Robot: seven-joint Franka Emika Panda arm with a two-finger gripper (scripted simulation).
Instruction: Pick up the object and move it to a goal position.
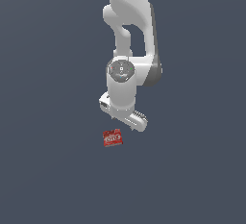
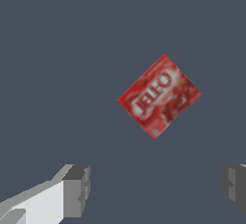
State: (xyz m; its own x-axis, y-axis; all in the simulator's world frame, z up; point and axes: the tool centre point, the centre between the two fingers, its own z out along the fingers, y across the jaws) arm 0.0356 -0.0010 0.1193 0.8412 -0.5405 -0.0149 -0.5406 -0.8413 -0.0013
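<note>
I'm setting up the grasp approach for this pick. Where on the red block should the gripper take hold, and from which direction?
Grip the red block across its narrower width, on the two long side edges, coming straight down from above. It lies flat on the floor, so only its sides offer opposing faces. In the wrist view it sits turned relative to the open gripper, so a wrist rotation is likely needed first.

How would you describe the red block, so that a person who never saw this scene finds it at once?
Find the white robot arm above the plain dark grey floor. Just below its open tool lies a small flat red block, apart from the fingers. It is the only coloured thing, with white markings on top.
</note>
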